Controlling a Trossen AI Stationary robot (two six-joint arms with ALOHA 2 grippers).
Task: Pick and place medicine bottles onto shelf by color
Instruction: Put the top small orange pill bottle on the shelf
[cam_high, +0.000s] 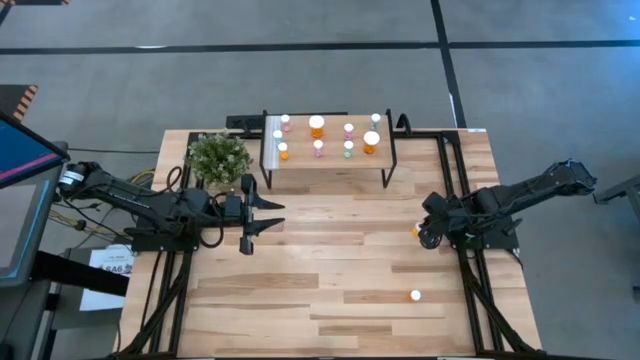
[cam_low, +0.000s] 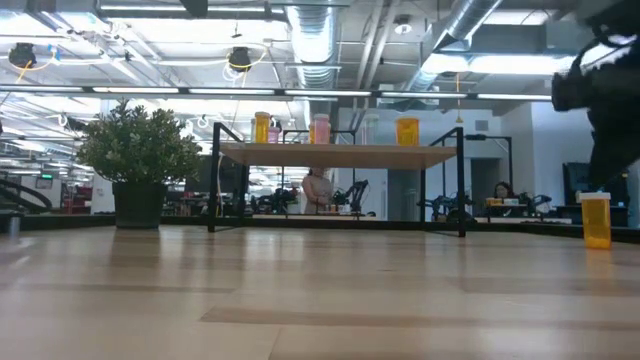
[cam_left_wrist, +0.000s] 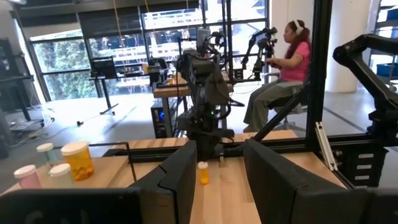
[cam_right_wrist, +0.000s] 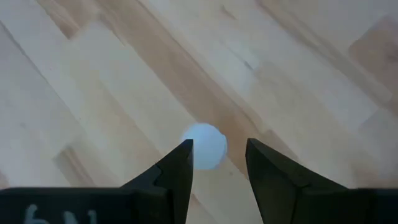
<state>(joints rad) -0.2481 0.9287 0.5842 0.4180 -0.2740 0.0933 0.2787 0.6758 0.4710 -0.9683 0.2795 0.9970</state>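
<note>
The right gripper (cam_right_wrist: 217, 165) is held open above an orange bottle (cam_high: 415, 231) with a white cap (cam_right_wrist: 205, 146). The left gripper (cam_high: 262, 215) is open too. Other bottles (cam_high: 316, 127) are kept on the shelf (cam_high: 330, 165); two are left on the counter (cam_high: 330, 290).

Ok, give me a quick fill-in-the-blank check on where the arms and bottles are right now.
1. The right gripper is directly above a bottle with an ___ body.
2. Its jaws stand ___.
3. ___ bottles are on the tabletop, off the shelf.
4. The left gripper waits near the potted ___.
Missing words: orange; open; two; plant.
</note>
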